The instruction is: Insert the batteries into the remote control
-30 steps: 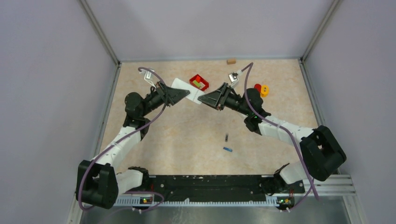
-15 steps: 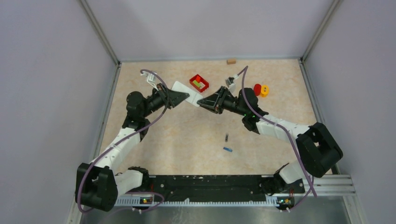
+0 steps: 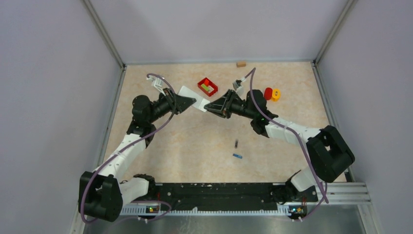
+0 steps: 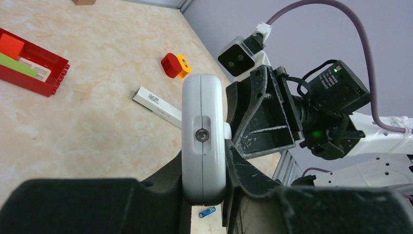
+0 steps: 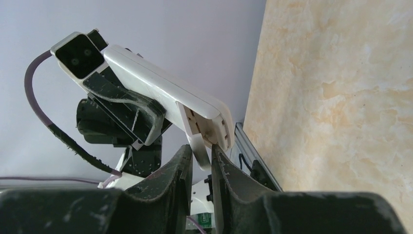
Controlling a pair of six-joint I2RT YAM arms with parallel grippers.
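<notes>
Left jaws clamp the remote [image 4: 203,112] aloft, we judge as a brace; right jaws are closing on its battery cover [image 5: 197,151].

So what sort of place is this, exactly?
Most likely a robotics lab test cell: two arms bolted at the near edge of a table, plain grey walls boxing it in, and small props such as a remote and loose batteries.

Bright, even light; foreground perhaps soft.
</notes>
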